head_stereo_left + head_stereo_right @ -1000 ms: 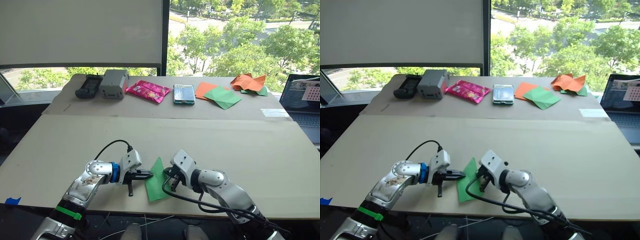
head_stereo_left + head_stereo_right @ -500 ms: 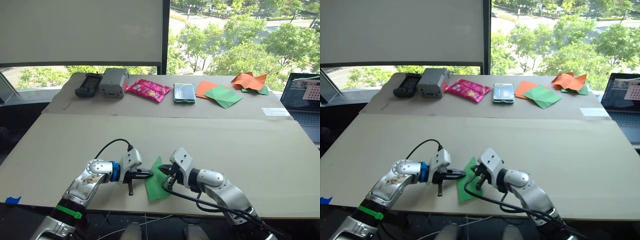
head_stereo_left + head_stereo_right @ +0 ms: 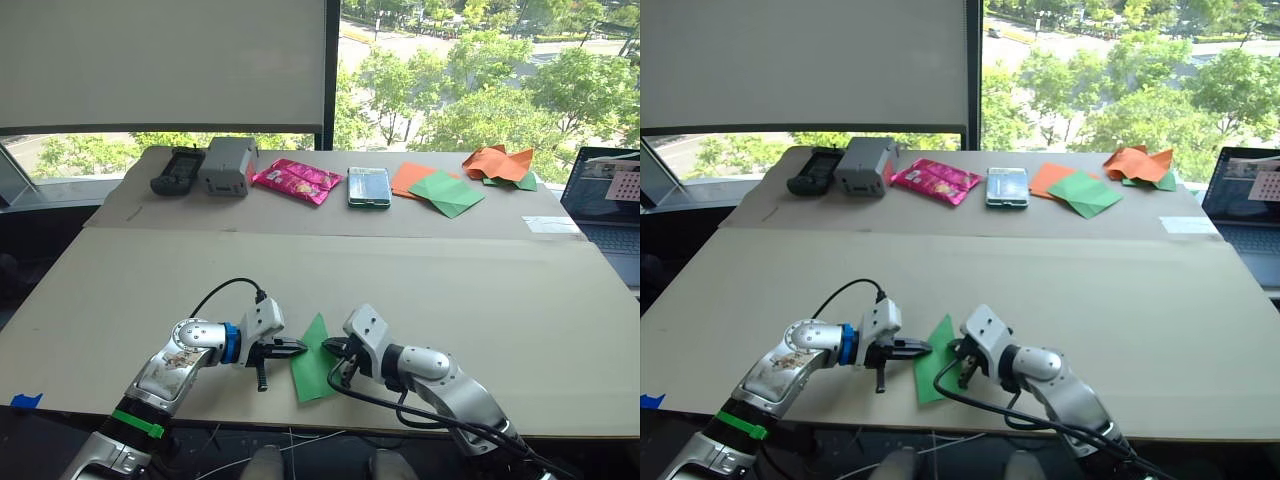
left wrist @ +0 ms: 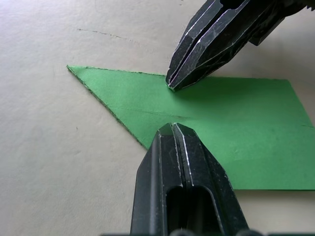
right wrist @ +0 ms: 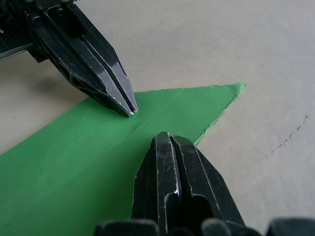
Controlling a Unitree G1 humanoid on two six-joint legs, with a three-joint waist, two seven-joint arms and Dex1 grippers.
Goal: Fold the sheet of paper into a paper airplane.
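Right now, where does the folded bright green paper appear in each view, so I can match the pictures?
Left eye view: paper airplane, low centre, between both tools.
Right eye view: low centre, left of middle.
Left wrist view: centre, nose pointing at the upper left.
Right wrist view: lower left.
Shared landmark: its pointed nose.

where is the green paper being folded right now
The sheet of paper lies flat near the front edge of the table, between the left gripper and the right gripper, both tips pressing on it.

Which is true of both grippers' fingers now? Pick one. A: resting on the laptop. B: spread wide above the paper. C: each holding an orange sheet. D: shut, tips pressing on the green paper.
D: the left gripper and right gripper show closed fingers with tips on the paper airplane.
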